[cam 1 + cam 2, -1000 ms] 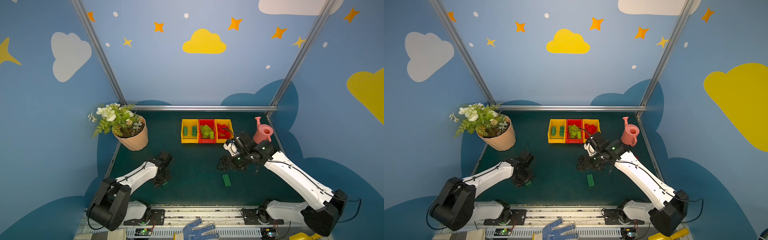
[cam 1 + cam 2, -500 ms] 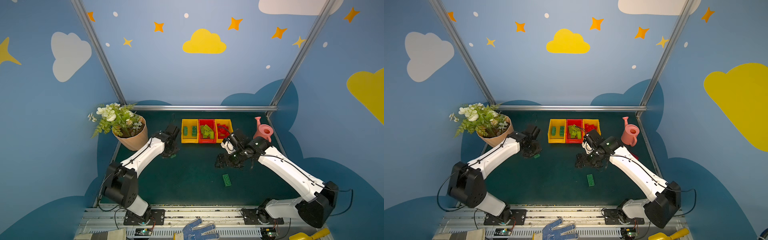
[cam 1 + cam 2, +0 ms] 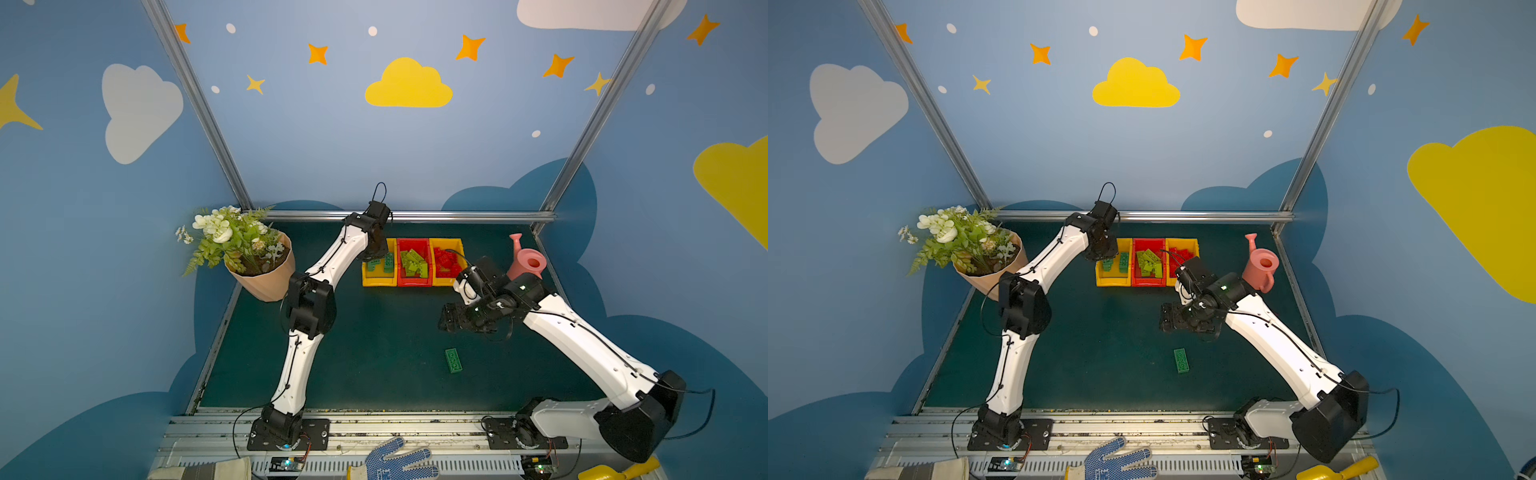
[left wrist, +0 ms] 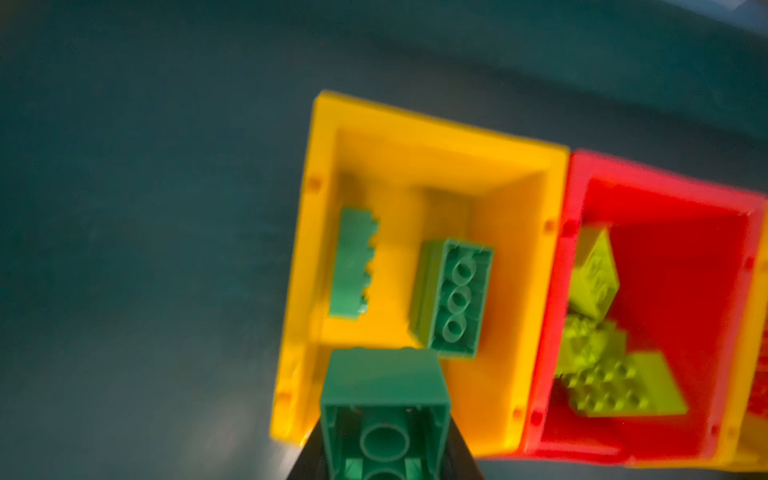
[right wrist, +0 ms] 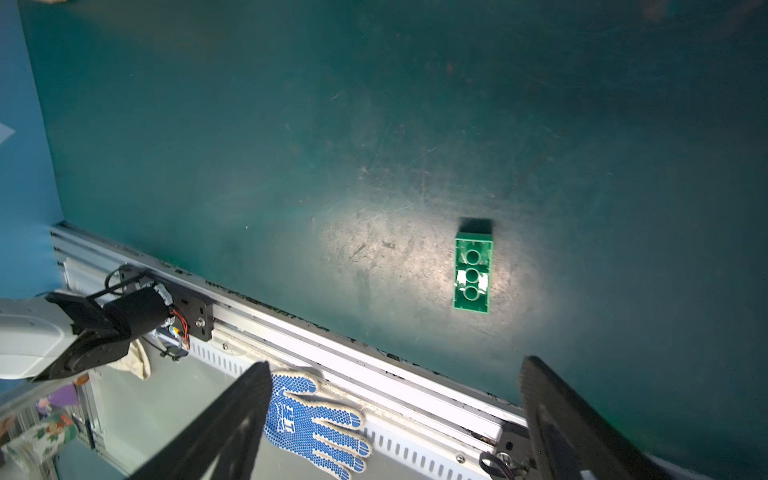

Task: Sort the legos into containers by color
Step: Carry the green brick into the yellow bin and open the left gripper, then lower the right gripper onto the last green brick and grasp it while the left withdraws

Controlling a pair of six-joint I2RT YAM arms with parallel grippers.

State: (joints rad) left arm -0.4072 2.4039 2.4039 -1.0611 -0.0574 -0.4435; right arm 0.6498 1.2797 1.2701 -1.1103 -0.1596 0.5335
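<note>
The left gripper (image 4: 384,461) is clamping a dark green brick (image 4: 384,395) above the rim of the left yellow bin (image 4: 320,208), where two dark green bricks (image 4: 453,297) are lying. The right gripper (image 5: 395,365) is hovering, jaws spread wide, over the mat (image 5: 249,145) near a long dark green brick (image 5: 473,270) lying underside up. Lime green bricks (image 4: 602,386) are filling the red bin (image 4: 648,176), red bricks (image 3: 445,262) the right yellow bin (image 3: 442,281).

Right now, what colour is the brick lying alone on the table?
The brick is dark green, clearest in the right wrist view.
</note>
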